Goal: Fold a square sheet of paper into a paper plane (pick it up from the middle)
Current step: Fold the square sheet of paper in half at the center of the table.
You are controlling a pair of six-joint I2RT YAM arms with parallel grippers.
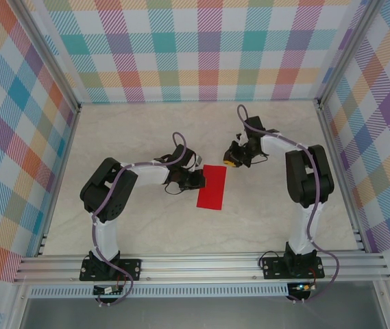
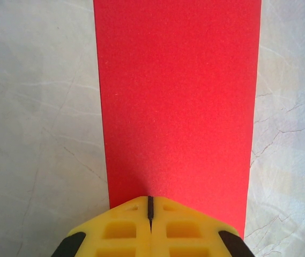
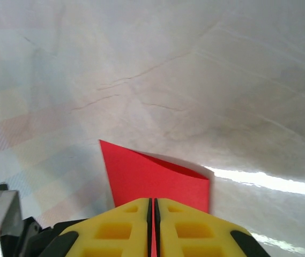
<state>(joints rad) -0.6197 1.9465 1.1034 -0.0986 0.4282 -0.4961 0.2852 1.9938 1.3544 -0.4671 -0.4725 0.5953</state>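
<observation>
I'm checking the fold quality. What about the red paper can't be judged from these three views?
Left wrist: the thin red paper sheet runs off the top edge; the shut left tool covers its near edge.
Right wrist: the right tool, part open over the sheet, hides its near part.
Top external: layers too small to count.

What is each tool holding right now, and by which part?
The right tool is part open at the red paper's far edge, red showing between its jaws. The left tool is shut over the paper's edge, no grip visible.
</observation>
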